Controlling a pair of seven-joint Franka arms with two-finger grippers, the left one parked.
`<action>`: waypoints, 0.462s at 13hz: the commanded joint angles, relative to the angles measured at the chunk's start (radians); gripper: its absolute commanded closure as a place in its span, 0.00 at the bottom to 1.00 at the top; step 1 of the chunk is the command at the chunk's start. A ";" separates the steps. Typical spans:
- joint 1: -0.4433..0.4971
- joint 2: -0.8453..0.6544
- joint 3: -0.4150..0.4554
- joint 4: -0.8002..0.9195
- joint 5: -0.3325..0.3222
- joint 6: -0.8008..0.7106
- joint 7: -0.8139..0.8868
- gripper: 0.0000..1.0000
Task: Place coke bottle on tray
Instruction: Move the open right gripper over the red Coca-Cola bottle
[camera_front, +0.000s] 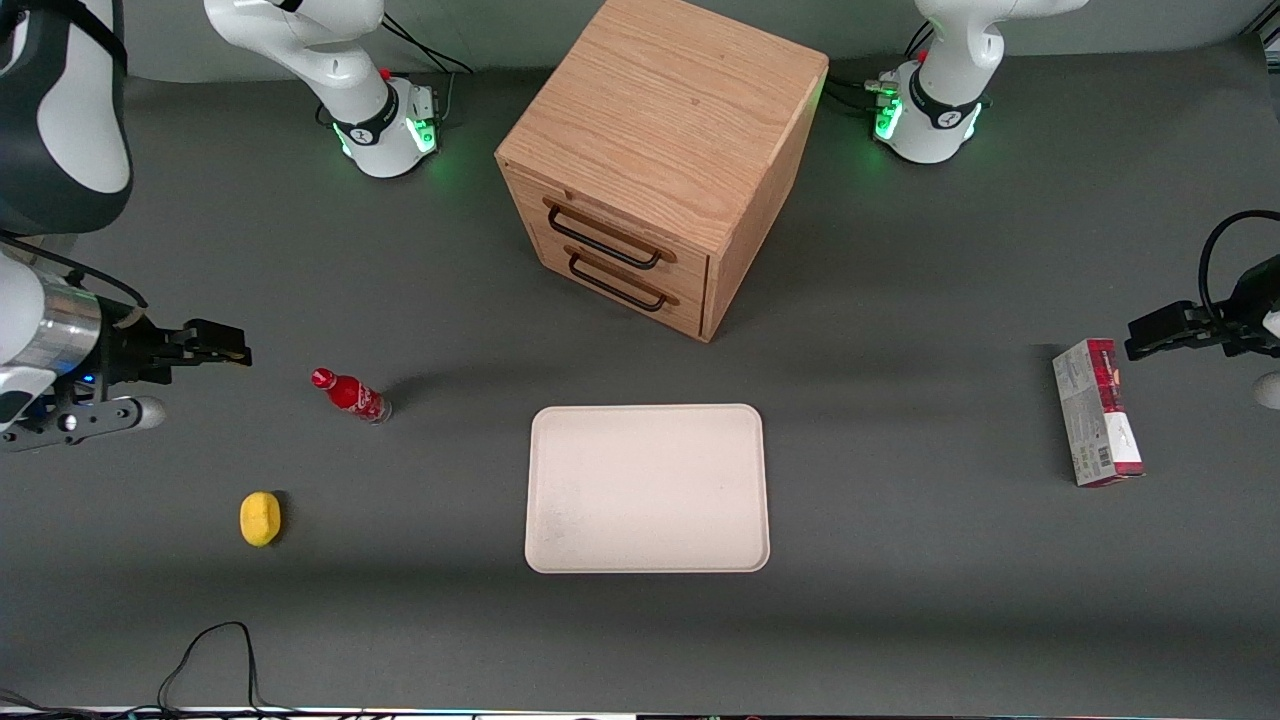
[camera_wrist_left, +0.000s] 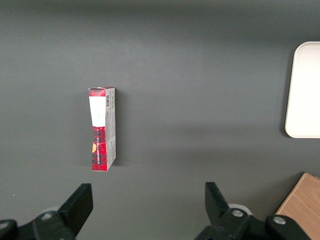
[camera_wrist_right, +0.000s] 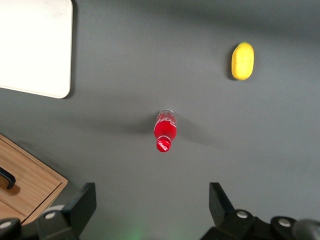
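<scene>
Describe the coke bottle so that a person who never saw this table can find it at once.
Start at the cream tray and look toward the working arm's end: the coke bottle stands there, near the open claw. It is red with a red cap; the lemon close by is yellow.

This is a robotics lab bench set up for manipulation trials. Two white arm bases (camera_front: 385, 130) (camera_front: 930, 115) with glowing green status lights are bolted along the farthest edge of a plain dark grey table (camera_front: 900, 620), and loose black cables (camera_front: 215, 660) trail off its nearest edge. The items look like staged test props with no household order: a small wooden drawer cabinet (camera_front: 655, 150) standing alone mid-table, a cream-white tray (camera_front: 648, 488), a coke bottle (camera_front: 352, 395), a lemon (camera_front: 260, 518), and a red-and-grey carton (camera_front: 1096, 412). The working arm's gripper (camera_front: 215, 345), its fingers spread wide, hangs over the table at its own end.
</scene>
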 joint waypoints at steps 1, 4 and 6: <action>0.001 -0.161 -0.003 -0.307 0.015 0.177 0.011 0.00; 0.001 -0.294 -0.003 -0.657 0.015 0.468 -0.018 0.00; 0.004 -0.300 -0.005 -0.777 0.014 0.606 -0.020 0.00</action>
